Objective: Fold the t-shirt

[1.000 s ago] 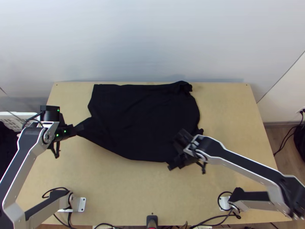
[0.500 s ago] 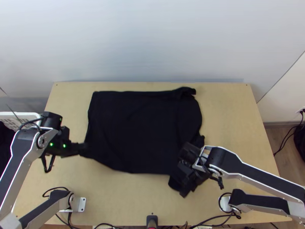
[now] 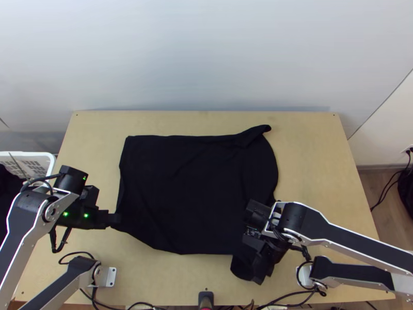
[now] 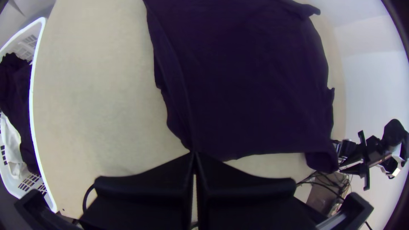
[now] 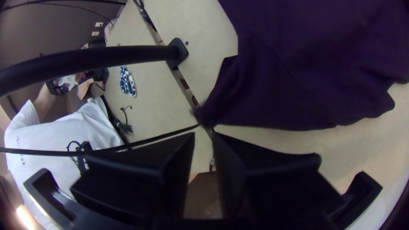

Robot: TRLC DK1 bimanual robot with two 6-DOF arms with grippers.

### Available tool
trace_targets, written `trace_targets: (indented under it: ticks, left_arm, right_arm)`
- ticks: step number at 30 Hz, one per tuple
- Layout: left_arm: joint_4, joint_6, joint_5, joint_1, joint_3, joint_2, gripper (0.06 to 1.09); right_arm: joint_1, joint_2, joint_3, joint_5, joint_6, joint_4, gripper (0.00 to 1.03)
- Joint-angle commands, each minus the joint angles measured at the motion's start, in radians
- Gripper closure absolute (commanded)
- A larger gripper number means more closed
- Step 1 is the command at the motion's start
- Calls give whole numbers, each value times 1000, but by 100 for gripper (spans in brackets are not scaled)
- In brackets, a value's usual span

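- T-shirt [image 3: 196,191], black, lies broadly spread across the middle of the table [image 3: 320,155], between both grippers. Layer count: can't tell.
- Its far hem runs roughly along the table's far edge, some way in from it. Corner toward the table's far right sticks out as a small creased flap.
- Left arm [image 3: 26,222] comes up along the table's left edge, bends at the wrist. Left gripper [image 3: 114,219] points nearly straight down.
- Per left wrist view, left gripper [image 4: 194,154] is clamped, tips together on the cloth, at the shirt corner nearest the table's near left corner. Soft creases run out from the grip.
- Right arm [image 3: 340,237] comes in over the right edge, forearm slanting up toward the middle. Wrist folds back, so the right gripper [image 3: 260,268] points toward the near edge, low beside the shirt's near right corner.
- Per right wrist view, right gripper [image 5: 203,133] has its fingers parted by a narrow gap, shirt corner right by the tips. Contact: can't tell.
- That corner bulges past the rest of the shirt toward the near edge.
- White basket [image 3: 50,164] with clothes sits beyond the left edge. Patterned scissors [image 5: 128,81] are on the table.
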Motion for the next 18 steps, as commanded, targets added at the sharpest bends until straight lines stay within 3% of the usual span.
trace_targets:
  ticks: [1, 3, 5, 7, 9, 11, 14, 16, 18]
  left_arm:
    - [52, -33, 10, 94, -10, -34, 102]
    - [82, -63, 48, 188, 27, -31, 87]
    - [111, -105, 137, 293, 66, -4, 67]
    - [113, -116, 258, 395, 102, 61, 33]
    - [93, -142, 340, 439, 159, 159, 11]
    - [104, -149, 349, 474, 231, 237, 11]
    - [280, -205, 343, 484, 250, 291, 11]
    - [406, -261, 281, 447, 257, 349, 10]
    - [423, -315, 223, 388, 308, 449, 10]
  right_arm:
    - [-53, 4, 4, -3, -3, -13, 23]
    - [-109, 8, 23, -5, 8, -11, 3]
    - [-183, 26, 55, -12, 20, -11, 3]
    - [-244, 27, 90, -34, 20, 10, 3]
    - [-310, 35, 135, -40, 35, 46, 3]
    - [-385, 44, 187, -40, 71, 95, 3]
    - [-488, 69, 259, -40, 121, 164, 3]
    - [-553, 93, 291, -39, 160, 225, 3]
    - [-612, 124, 310, -34, 175, 276, 3]
